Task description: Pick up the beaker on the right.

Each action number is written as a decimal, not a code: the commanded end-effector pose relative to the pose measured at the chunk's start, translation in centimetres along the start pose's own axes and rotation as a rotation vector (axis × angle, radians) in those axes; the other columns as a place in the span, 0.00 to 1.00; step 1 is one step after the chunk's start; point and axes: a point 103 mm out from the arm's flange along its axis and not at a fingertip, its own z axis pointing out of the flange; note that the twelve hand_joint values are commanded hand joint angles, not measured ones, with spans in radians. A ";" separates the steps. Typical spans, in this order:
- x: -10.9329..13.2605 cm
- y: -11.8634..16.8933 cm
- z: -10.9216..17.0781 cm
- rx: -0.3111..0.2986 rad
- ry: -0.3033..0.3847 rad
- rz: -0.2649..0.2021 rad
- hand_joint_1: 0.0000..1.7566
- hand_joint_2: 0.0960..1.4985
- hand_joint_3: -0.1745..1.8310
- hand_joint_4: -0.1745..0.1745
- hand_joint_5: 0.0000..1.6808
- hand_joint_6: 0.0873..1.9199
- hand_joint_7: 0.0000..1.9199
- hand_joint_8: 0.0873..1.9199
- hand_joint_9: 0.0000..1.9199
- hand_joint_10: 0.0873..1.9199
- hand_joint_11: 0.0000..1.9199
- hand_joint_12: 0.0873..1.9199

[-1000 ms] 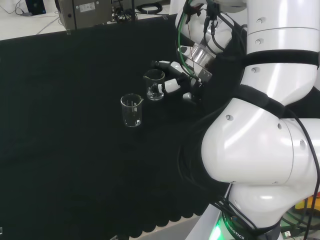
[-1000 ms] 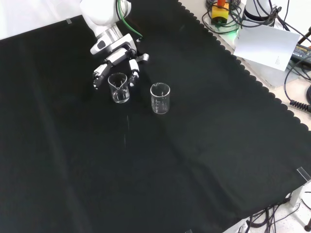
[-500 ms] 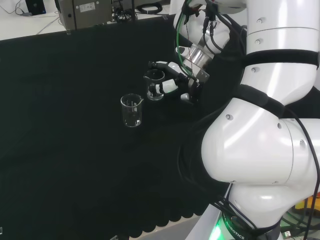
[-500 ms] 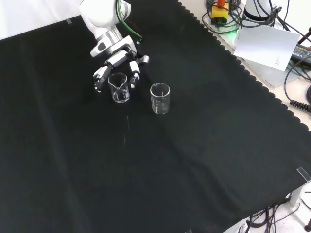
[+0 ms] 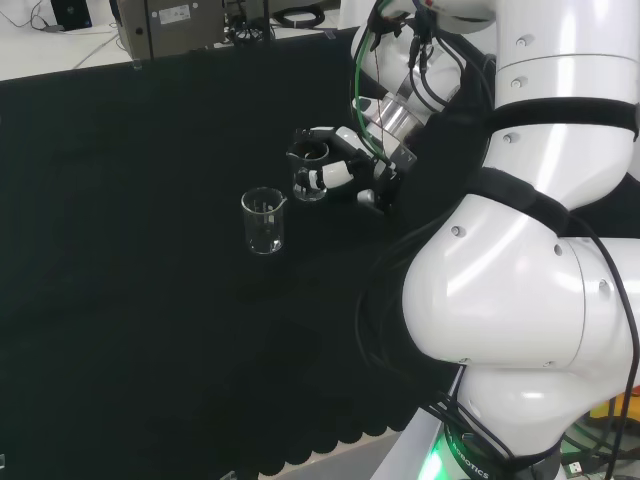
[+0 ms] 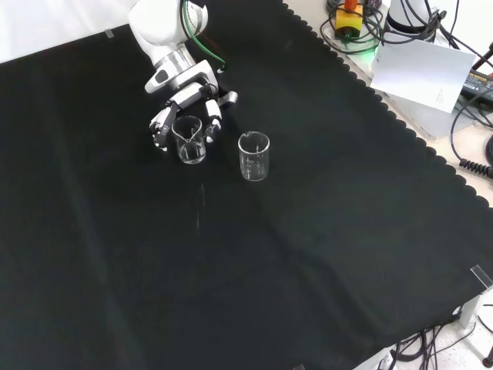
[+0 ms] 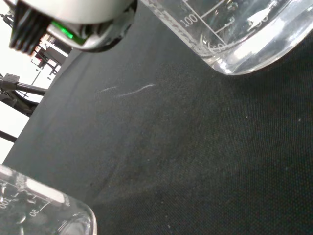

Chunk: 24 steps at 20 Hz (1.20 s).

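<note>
- Two clear glass beakers stand upright on the black cloth, apart from each other.
- Head view: right beaker sits to the right of and farther back than the left beaker. Front view: same pair shows as one near the hand w/ the other to its right.
- Right beaker = task's thing; both look empty, pour spouts visible at the rims.
- Hand is at the right beaker, low, near cloth level. Head view: it comes in from the beaker's right, one finger along the far side of the rim, another w/ white pad across the near side of the wall.
- Front view: hand comes down from the view's top; fingers lie on the beaker's left and another on its right, so the beaker stands between them.
- Fingers curled partway round the glass, a wide span; can't tell if the pads actually touch the wall.
- Beaker base appears to rest on the cloth, not lifted.
- Wrist view: base of one beaker close & large w/ printed graduation marks, standing on the cloth; rim/wall of 2nd beaker at a corner; blurred white part of the hand near the first one.
- White arm links stand large at the head view's right.
</note>
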 end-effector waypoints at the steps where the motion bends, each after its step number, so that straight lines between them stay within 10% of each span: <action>1: 0.0 0.2 0.4 -0.006 0.035 0.004 0.54 0.28 0.44 0.45 0.33 0.03 0.20 0.33 0.29 0.28 0.10 0.69; 7: -0.1 0.3 0.3 -0.038 0.039 0.025 0.56 0.29 0.45 0.47 0.31 0.22 0.21 0.35 0.30 0.28 0.12 0.68; 9: 0.1 0.4 0.1 -0.092 -0.001 0.046 0.62 0.33 0.47 0.45 0.38 0.40 0.28 0.35 0.38 0.27 0.23 0.64; 10: 0.3 0.4 -0.1 -0.122 -0.037 0.054 0.64 0.40 0.43 0.28 0.47 0.46 0.34 0.38 0.44 0.27 0.35 0.59; 11: 0.5 0.3 -0.2 -0.147 -0.075 0.062 0.67 0.47 0.37 0.36 0.54 0.49 0.43 0.41 0.50 0.28 0.44 0.52; 18: 2.3 -0.3 -2.5 -0.298 -0.184 -0.005 0.86 0.41 0.36 0.01 0.68 0.38 0.66 0.34 0.77 0.19 0.64 0.27; 24: 4.9 -0.6 -6.0 -0.245 -0.257 -0.063 0.88 0.37 0.38 0.00 0.74 0.28 0.72 0.24 0.86 0.01 0.65 0.26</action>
